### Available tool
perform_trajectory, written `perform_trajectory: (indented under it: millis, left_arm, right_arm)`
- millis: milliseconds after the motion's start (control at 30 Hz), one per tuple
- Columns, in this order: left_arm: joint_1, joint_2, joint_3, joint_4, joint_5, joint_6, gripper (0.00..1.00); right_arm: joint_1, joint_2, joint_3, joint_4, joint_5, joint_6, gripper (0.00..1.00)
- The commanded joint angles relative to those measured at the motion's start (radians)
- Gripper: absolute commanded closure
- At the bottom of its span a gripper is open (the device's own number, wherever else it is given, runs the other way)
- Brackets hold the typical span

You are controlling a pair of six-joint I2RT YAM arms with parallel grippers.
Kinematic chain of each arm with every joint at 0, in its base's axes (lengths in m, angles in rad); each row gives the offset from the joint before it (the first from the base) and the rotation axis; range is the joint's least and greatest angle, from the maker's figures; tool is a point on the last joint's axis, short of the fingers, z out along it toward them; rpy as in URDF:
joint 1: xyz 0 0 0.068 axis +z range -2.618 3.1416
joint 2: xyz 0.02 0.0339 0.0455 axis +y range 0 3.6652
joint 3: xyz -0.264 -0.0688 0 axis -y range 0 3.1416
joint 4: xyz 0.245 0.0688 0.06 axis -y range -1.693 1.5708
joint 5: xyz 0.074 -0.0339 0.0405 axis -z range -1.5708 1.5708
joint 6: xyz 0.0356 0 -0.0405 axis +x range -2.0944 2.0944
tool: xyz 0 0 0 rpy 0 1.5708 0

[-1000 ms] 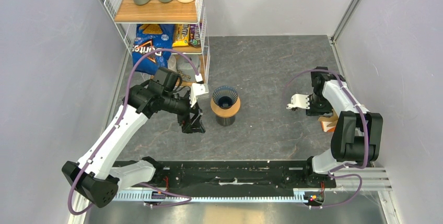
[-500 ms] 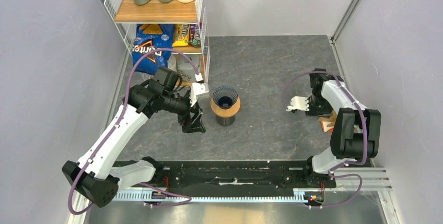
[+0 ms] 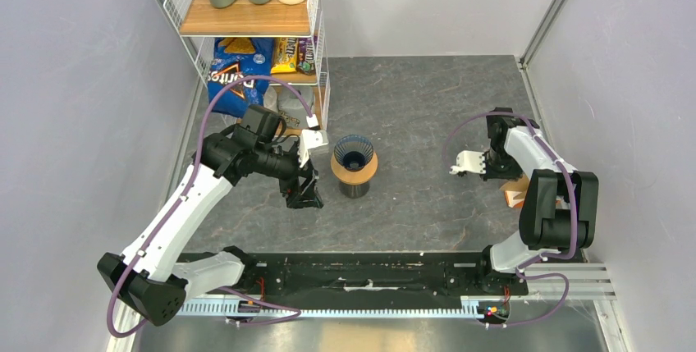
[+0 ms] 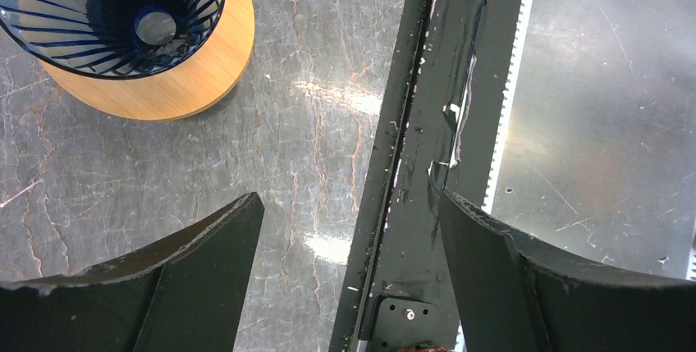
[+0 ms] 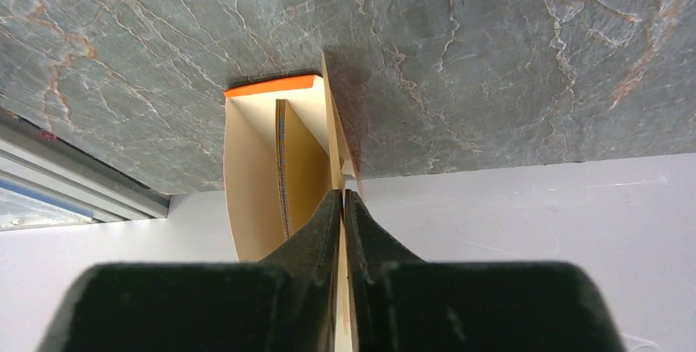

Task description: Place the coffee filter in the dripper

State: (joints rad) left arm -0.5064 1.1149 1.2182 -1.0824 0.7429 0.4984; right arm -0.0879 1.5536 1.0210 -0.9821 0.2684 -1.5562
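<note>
The bench [image 3: 427, 106] is carrying everything. The left claw [image 4: 349, 204] is hanging spread wide, just left of the dripper [image 3: 354, 153], which is sitting mid-bench on a wooden ring [image 3: 367, 173]. At the right edge, the right claw [image 5: 343, 204] is pinching the coffee filter [image 5: 338, 167] in its orange-edged holder [image 5: 271, 87].
</note>
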Motion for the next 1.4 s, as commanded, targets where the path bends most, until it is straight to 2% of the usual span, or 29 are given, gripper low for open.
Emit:
perform_trajectory:
  millis: [0, 33, 500, 967, 1133, 1367]
  left_arm:
    - [-0.003, -0.002, 0.032, 0.029, 0.030, -0.021, 0.14]
    - [-0.003, -0.003, 0.031, 0.029, 0.032, -0.022, 0.14]
    - [-0.003, 0.002, 0.038, 0.063, 0.053, -0.059, 0.14]
    - [-0.003, 0.011, 0.055, 0.122, 0.090, -0.093, 0.14]
    - [-0.001, -0.027, 0.052, 0.237, 0.137, -0.169, 0.14]
    - [-0.001, -0.077, 0.032, 0.453, 0.129, -0.292, 0.14]
  right_arm:
    - [-0.004, -0.007, -0.003, 0.019, 0.003, 0.004, 0.97]
    - [-0.004, -0.013, -0.002, 0.022, 0.000, 0.003, 1.00]
    - [0.013, -0.085, 0.061, -0.066, -0.076, 0.012, 1.00]
    - [0.056, -0.179, 0.234, -0.259, -0.260, 0.063, 1.00]
    - [0.083, -0.248, 0.313, -0.317, -0.374, 0.089, 1.00]
    - [0.220, -0.336, 0.481, -0.395, -0.590, 0.135, 1.00]
